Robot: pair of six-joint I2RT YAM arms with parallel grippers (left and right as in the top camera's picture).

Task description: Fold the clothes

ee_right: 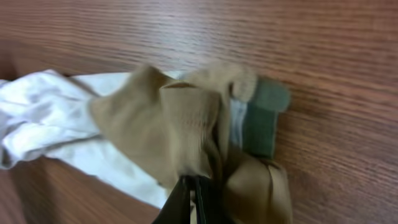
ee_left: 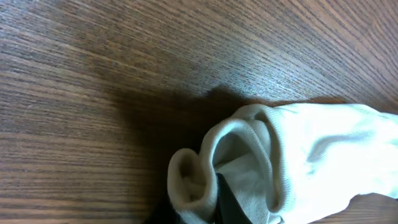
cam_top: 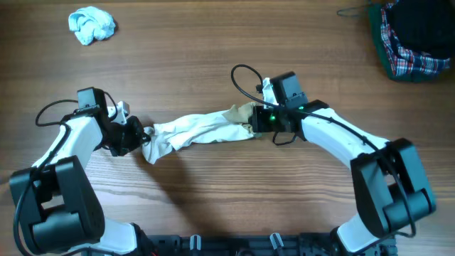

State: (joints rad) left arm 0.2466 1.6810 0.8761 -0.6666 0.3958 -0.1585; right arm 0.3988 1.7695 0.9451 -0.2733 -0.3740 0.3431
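We see the clothes stretched across the middle of the desk. Our left hand is clamped on the cream cuff at its 9 o'clock end. Our right hand, slightly hidden by fabric, seems pinched tight on the tan end at 3 o'clock.

The overhead camera is looking straight down on the tabletop from high up, taking in both arms. The left wrist camera is peering past the left end effector, very close to the cream end of the clothes; the right wrist camera is facing the tan end (equally close) past the right end effector. All three views are sharing the clothes.
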